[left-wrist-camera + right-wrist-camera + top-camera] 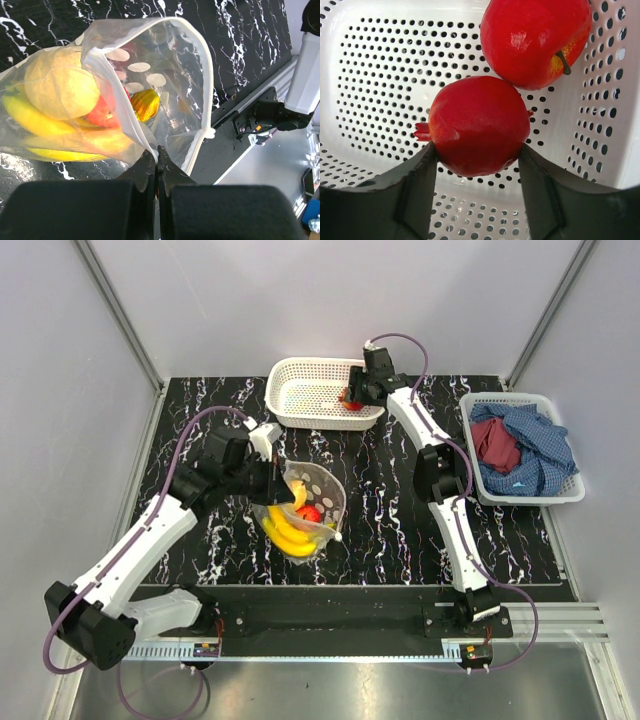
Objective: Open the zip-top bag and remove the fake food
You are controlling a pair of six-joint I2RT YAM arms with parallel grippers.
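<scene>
The zip-top bag (pixel 318 495) lies open at the table's middle; in the left wrist view its mouth (pixel 170 70) gapes. Inside are a yellow banana bunch (pixel 285 533) (pixel 30 117), a yellow-orange round fruit (pixel 60 85), a red piece (pixel 311 513) (pixel 102 116) and a small orange-yellow piece (pixel 145 104). My left gripper (pixel 283 478) (pixel 157 152) is shut on the bag's zip edge. My right gripper (pixel 350 398) (pixel 477 150) is open around a red round fruit (pixel 477 125), low inside the white mesh basket (pixel 300 390) (pixel 380 75). A red apple (pixel 535 40) lies next to it in the basket.
A second white basket (pixel 573 495) at the right edge holds blue and red cloths (pixel 520 445). Grey walls stand at the back and both sides of the black marbled table (pixel 400 500).
</scene>
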